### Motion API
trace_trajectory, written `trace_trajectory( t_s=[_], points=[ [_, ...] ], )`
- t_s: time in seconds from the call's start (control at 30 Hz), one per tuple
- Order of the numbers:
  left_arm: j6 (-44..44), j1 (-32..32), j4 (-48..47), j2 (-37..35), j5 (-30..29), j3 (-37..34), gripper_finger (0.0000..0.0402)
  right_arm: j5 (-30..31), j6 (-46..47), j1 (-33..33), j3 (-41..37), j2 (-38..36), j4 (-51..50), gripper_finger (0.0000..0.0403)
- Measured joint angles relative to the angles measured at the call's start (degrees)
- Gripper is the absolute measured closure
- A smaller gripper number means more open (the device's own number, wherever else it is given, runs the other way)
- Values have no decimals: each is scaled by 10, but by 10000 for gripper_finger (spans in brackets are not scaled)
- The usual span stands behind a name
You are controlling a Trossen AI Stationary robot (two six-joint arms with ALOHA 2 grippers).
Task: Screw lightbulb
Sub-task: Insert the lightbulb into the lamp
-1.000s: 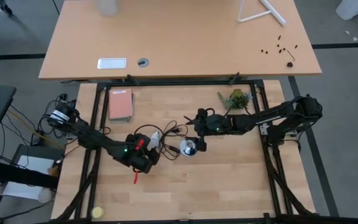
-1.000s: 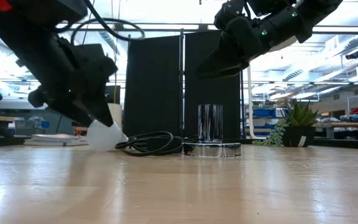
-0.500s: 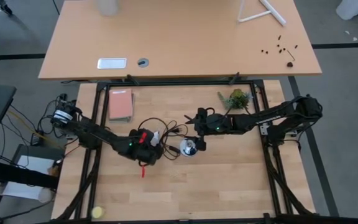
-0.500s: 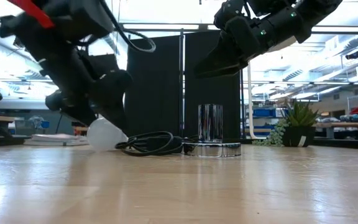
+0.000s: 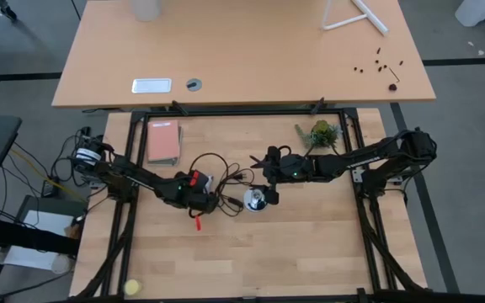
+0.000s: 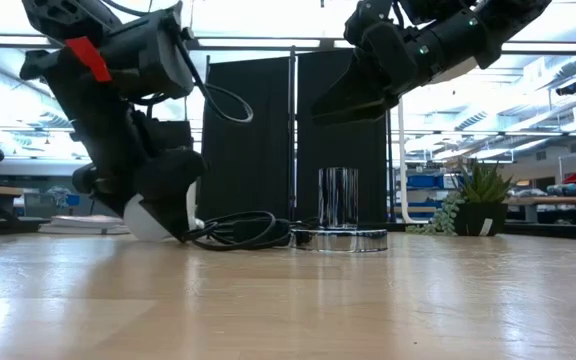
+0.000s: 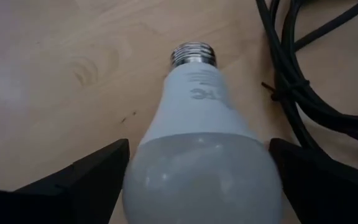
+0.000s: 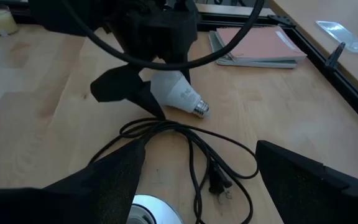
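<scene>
The white lightbulb (image 7: 197, 155) lies on its side on the wooden table, its screw base (image 7: 193, 55) pointing away from my left wrist toward the black cord (image 7: 303, 81). My left gripper (image 7: 201, 186) is open and slants down over it, one finger on each side of the round end (image 6: 146, 218). The bulb also shows in the right wrist view (image 8: 174, 93). The silvery socket disc (image 5: 255, 200) with its chrome cylinder (image 6: 339, 197) stands to the right. My right gripper (image 8: 197, 186) hangs open above the socket (image 6: 353, 100). My left gripper has its two fingers (image 7: 98, 177) close beside the lightbulb's round glass end (image 7: 166, 168), coming from above at a slant and lying along the bulb. I cannot tell whether they touch it. The bulb rests on the table.
The cord loops (image 5: 226, 175) lie between bulb and socket. A pink notebook (image 5: 163, 140) lies at the far left and a small plant (image 5: 321, 133) stands at the far right. A yellow candle (image 5: 131, 287) sits at the near left edge. Bare wood fills the near half.
My left gripper has moved toward the table's far edge and slightly right, sinking onto the lightbulb and turning a little. Its fingers now stand on either side of the bulb's round end. The bulb has shifted a little to the left.
</scene>
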Motion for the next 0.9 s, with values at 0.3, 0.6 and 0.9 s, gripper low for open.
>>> trace_trajectory(
  t_s=[0.3, 0.6, 0.9],
  points=[
    [16, -1, -2, 1, -6, 0, 93, 0, 4, 0, 0, 0, 4, 83],
    [24, -11, -1, 1, -6, 0, 142, 0, -5, 0, 0, 0, 1, 83],
    [108, -20, -87, 1, 23, 93, 123, -34, -78, 14, 13, 0, -28, 83]
  ],
)
